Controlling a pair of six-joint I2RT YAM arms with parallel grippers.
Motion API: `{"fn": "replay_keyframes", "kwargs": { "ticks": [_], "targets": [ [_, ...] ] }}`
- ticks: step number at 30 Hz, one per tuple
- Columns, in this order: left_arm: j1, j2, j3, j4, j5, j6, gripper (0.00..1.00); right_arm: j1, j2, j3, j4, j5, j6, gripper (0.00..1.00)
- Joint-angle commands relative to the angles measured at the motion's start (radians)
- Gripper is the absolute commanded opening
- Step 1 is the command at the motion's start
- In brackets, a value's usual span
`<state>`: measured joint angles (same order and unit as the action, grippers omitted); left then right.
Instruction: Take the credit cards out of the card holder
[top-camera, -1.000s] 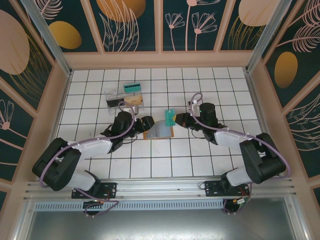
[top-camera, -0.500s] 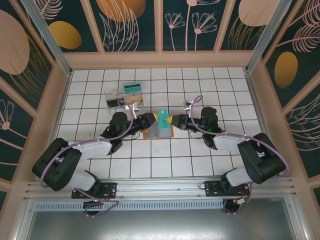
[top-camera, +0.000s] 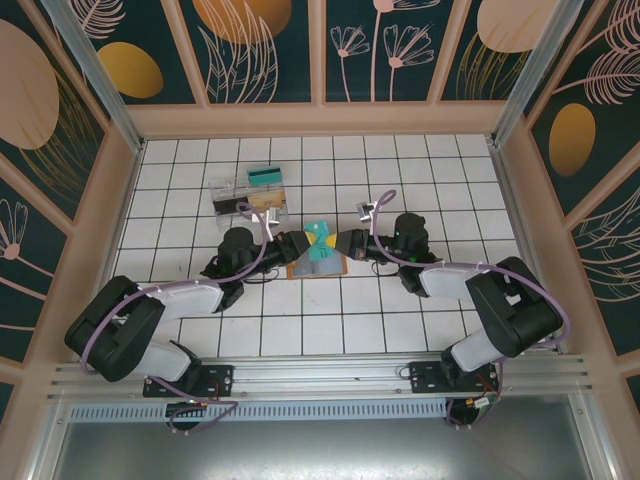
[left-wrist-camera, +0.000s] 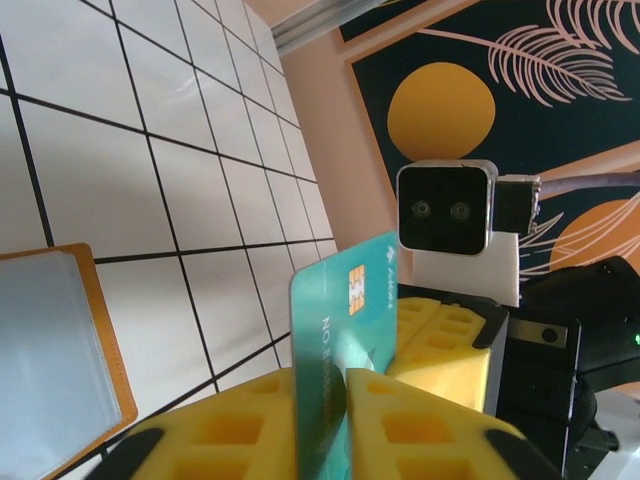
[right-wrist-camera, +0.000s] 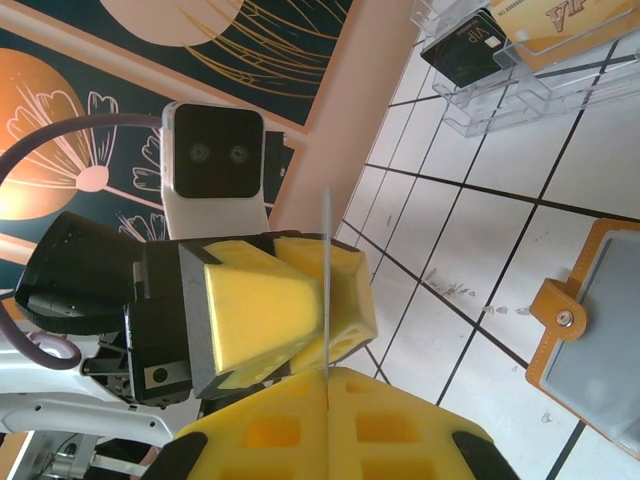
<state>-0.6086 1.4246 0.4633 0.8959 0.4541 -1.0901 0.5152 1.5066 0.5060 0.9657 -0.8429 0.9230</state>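
Observation:
A teal credit card (top-camera: 320, 239) is held flat in the air well above the card holder (top-camera: 318, 266), an open orange-brown wallet with a pale blue-grey face lying on the tiles. My right gripper (top-camera: 341, 243) is shut on the card's right end; in the right wrist view the card (right-wrist-camera: 326, 270) runs edge-on out of my right gripper (right-wrist-camera: 328, 372). My left gripper (top-camera: 304, 243) meets it from the left. In the left wrist view the card (left-wrist-camera: 345, 320) with its gold chip sits between the closing fingers of my left gripper (left-wrist-camera: 340, 378). The card holder (left-wrist-camera: 60, 350) lies to the left below.
A clear plastic tray (top-camera: 248, 192) with teal, black and tan cards stands behind the left gripper, and the tray (right-wrist-camera: 520, 60) shows again at the top of the right wrist view. Wooden walls ring the white tiled floor (top-camera: 420, 160).
My right gripper carried the teal card leftward over the card holder. My left gripper came in from the left and is closing its fingers on the card's other end.

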Motion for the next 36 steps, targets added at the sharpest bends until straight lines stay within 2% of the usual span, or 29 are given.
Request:
{"fn": "replay_keyframes", "kwargs": {
  "ticks": [1, 4, 6, 8, 9, 11, 12, 15, 19, 22, 30, 36],
  "targets": [
    [-0.008, -0.023, -0.016, 0.056, 0.025, 0.002, 0.12, 0.003, 0.012, 0.032, 0.076, -0.019, 0.005, 0.0],
    [-0.008, -0.035, -0.02, 0.06, 0.025, -0.001, 0.0, 0.002, 0.01, 0.031, 0.072, -0.015, 0.001, 0.0],
    [-0.008, -0.045, -0.02, 0.059, 0.026, -0.004, 0.0, 0.002, 0.01, 0.03, 0.066, -0.014, -0.005, 0.03],
    [-0.007, -0.058, -0.013, 0.037, 0.022, 0.005, 0.0, 0.0, 0.005, 0.028, 0.048, -0.004, -0.016, 0.37],
    [-0.007, -0.067, -0.005, 0.012, 0.015, 0.018, 0.0, -0.003, -0.005, 0.026, 0.028, 0.007, -0.029, 0.5],
    [-0.008, -0.093, 0.014, -0.061, -0.01, 0.056, 0.0, -0.014, -0.031, 0.022, -0.031, 0.032, -0.068, 0.63],
    [-0.007, -0.108, 0.028, -0.117, -0.026, 0.085, 0.0, -0.02, -0.051, 0.019, -0.068, 0.047, -0.094, 0.66],
    [-0.007, -0.154, 0.097, -0.344, -0.123, 0.214, 0.0, -0.036, -0.124, 0.02, -0.216, 0.11, -0.19, 0.75],
    [-0.008, -0.196, 0.211, -0.646, -0.346, 0.414, 0.0, -0.036, -0.229, 0.022, -0.367, 0.231, -0.307, 0.87],
    [-0.008, -0.205, 0.266, -0.758, -0.509, 0.562, 0.0, -0.032, -0.294, 0.008, -0.398, 0.298, -0.355, 0.96],
    [-0.006, -0.225, 0.309, -0.759, -0.706, 1.019, 0.0, 0.069, -0.455, -0.143, -0.265, 0.557, -0.427, 0.99],
    [0.008, -0.097, 0.49, -0.878, -0.739, 1.43, 0.0, 0.079, -0.555, -0.173, -0.311, 0.639, -0.461, 0.99]
  ]
}}
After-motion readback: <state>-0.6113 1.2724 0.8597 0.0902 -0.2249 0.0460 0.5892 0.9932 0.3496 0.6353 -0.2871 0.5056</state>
